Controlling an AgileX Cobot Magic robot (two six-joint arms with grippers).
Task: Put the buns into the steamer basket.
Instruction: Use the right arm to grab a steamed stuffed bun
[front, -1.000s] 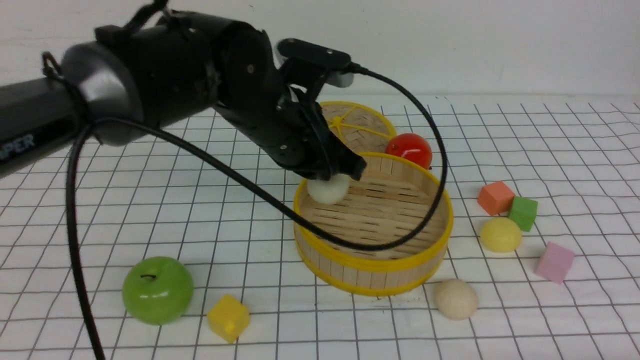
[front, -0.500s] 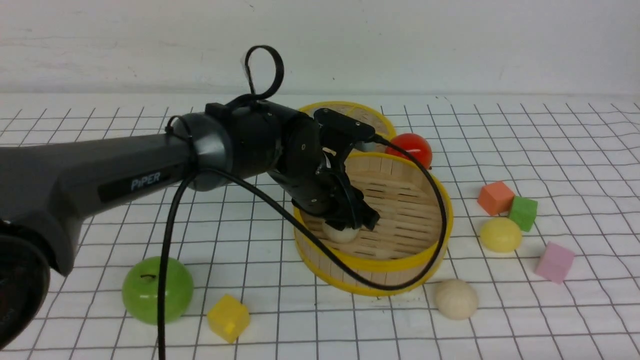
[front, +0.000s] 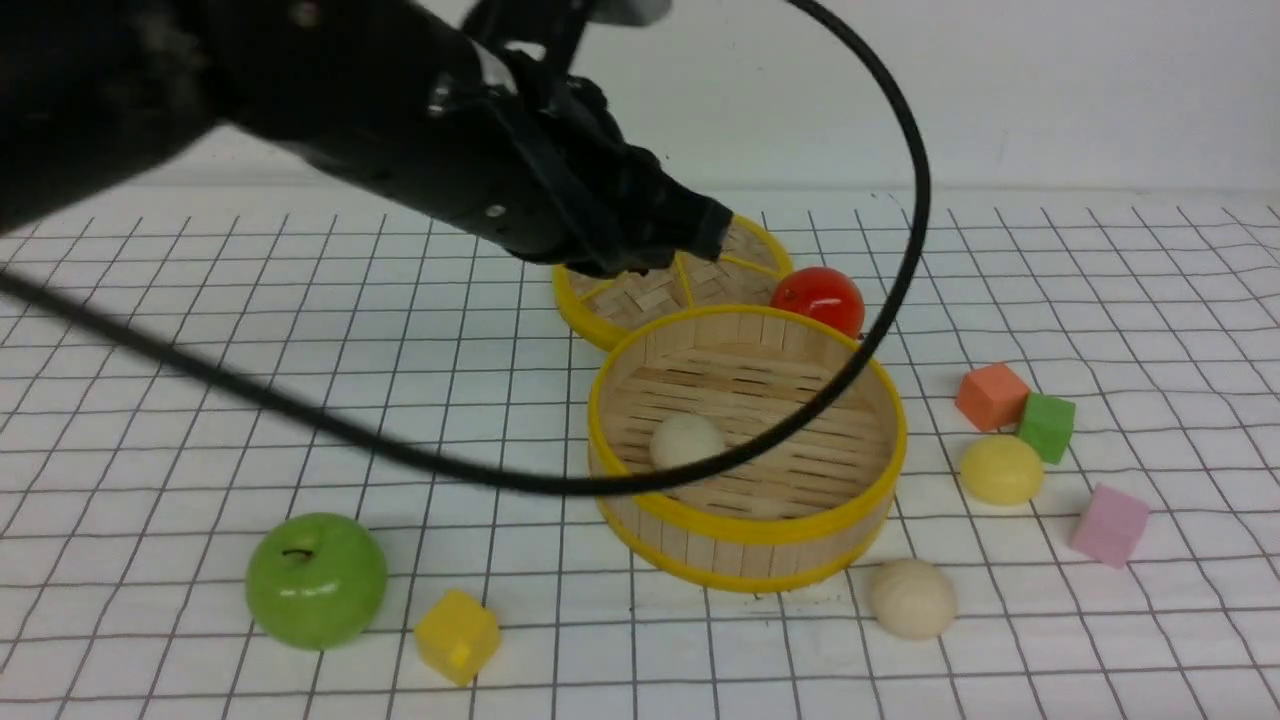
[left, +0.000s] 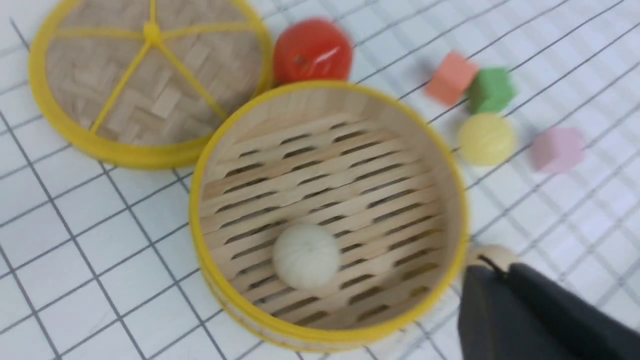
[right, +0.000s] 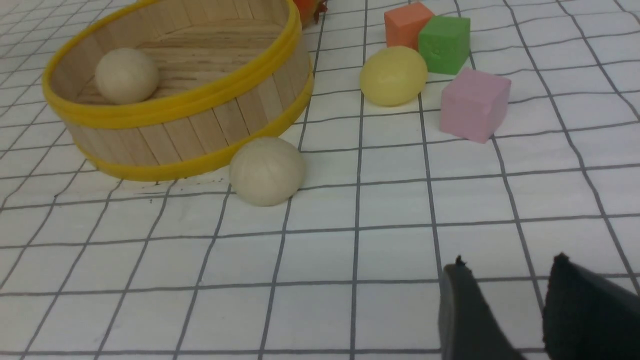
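Observation:
The steamer basket stands mid-table with one cream-white bun lying free on its slatted floor. A second cream bun rests on the cloth just outside the front right of the basket. The pale yellow bun sits further right, beside the cubes. My left gripper hangs shut and empty, high over the lid behind the basket. In the left wrist view its joined fingers partly cover the outside cream bun. My right gripper is open and empty over bare cloth, short of the outside cream bun.
The woven lid and a red apple lie behind the basket. Orange, green and pink cubes stand at the right. A green apple and yellow cube sit front left. The left arm's cable sags across the basket.
My left gripper lowered the cream-white bun into the basket, let it go, then rose and drew back over the lid with its fingers shut. The bun stays on the slats.

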